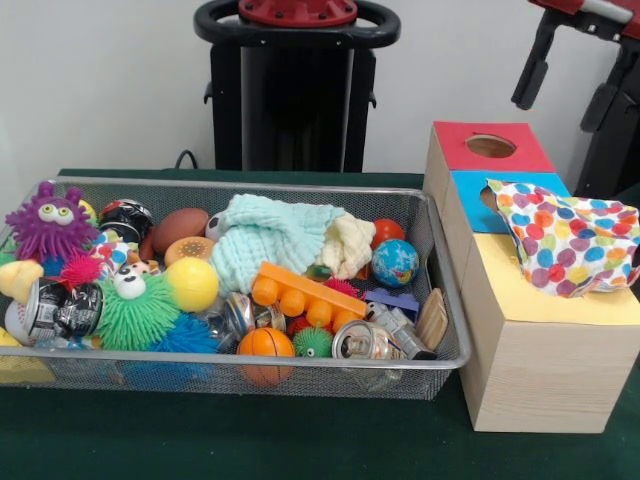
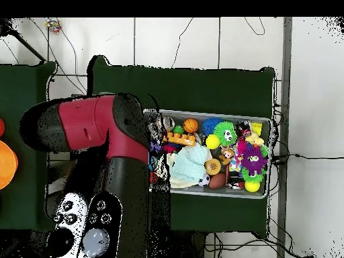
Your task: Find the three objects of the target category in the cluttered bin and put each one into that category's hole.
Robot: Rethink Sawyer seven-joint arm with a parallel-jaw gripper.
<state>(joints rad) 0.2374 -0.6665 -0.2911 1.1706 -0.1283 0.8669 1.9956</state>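
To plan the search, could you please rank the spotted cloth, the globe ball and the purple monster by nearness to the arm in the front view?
1. spotted cloth, on the box, just below the arm.
2. globe ball, right end of the bin.
3. purple monster, far left of the bin.

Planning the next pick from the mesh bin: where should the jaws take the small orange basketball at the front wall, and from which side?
Grip the small orange basketball across its round middle, coming straight down: its top is exposed, while the wire mesh bin wall and a green spiky ball crowd its sides.
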